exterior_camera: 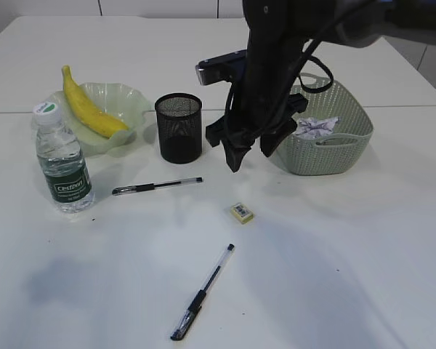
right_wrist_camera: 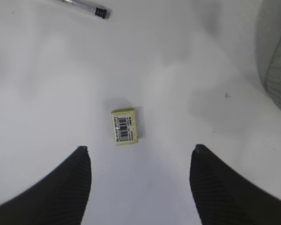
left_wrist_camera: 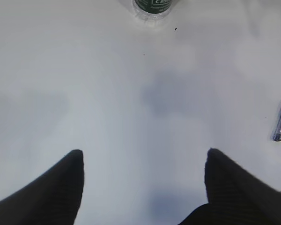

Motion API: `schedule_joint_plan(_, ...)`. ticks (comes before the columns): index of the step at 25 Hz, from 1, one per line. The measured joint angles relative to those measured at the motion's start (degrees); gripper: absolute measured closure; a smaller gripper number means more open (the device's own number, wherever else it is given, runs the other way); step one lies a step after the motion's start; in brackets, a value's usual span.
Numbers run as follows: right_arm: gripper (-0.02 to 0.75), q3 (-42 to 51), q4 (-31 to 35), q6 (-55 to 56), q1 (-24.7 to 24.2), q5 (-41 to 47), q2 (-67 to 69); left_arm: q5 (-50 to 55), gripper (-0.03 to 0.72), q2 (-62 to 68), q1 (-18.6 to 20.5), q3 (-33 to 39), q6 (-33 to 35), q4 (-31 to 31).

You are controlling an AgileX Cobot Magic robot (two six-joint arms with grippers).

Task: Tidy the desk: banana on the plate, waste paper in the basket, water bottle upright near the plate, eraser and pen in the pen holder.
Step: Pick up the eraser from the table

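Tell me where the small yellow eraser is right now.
The small yellow eraser lies flat on the white table, centre-right in the exterior view, between the two pens; the right gripper hangs open above it.

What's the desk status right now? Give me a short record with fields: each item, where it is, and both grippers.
banana: on the plate
waste paper: in the basket
water bottle: upright, in front of the plate
eraser: on the table, between the two pens
pen near holder: flat on the table
pen near front edge: flat on the table
pen holder: upright, no pen sticking out
right gripper: open above the eraser, fingers either side
left gripper: open over bare table
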Motion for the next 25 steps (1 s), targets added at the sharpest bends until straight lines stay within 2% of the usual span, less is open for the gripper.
schedule_joint_plan(9, 0.251, -1.20, -0.52, 0.56, 0.00, 0.09, 4.89, -1.24, 0.119, 0.00, 0.00, 0.00, 0.00, -0.04)
schedule_joint_plan(16, 0.252, -1.31, 2.83, 0.56, 0.00, 0.09, 7.01, -1.71, 0.119, 0.00, 0.00, -0.13, 0.00, -0.04)
schedule_joint_plan(25, 0.255, -1.39, 3.24, 0.56, 0.00, 0.09, 9.50, -2.49, 0.125, 0.00, 0.00, -0.13, 0.00, -0.04)
